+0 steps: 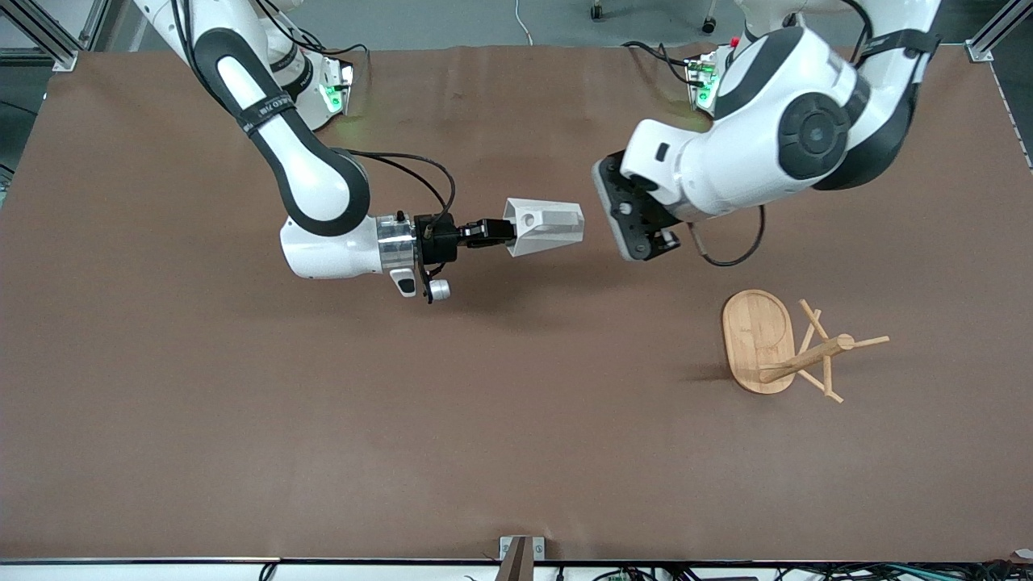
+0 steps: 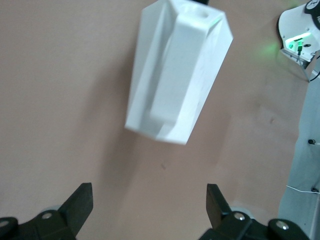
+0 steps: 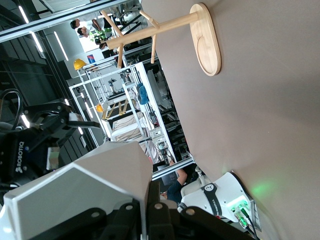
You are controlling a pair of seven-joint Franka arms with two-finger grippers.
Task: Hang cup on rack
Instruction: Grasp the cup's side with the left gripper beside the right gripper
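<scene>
nearest the front camera you have the rack, standing on its oval base on the brown worktop toward the left arm's end. its post and thin pegs are bare. the right wrist view shows the same rack upright, base flat on the worktop.

farther from the camera, over the middle of the worktop, your right claw reaches out level from the right arm. its fingers are clamped together on the rim of the cup, which is held up in the air and lies on its side. the narrow bottom end points toward the left arm, and the handle with its round hole faces up. in the right wrist view the cup fills the lower part of the picture, with the dark fingers pinching its edge.

your left claw hovers just beside the cup's bottom end, apart from it and holding nothing. in the left wrist view its fingers stand wide apart, with the cup between and ahead of them, not touching.
</scene>
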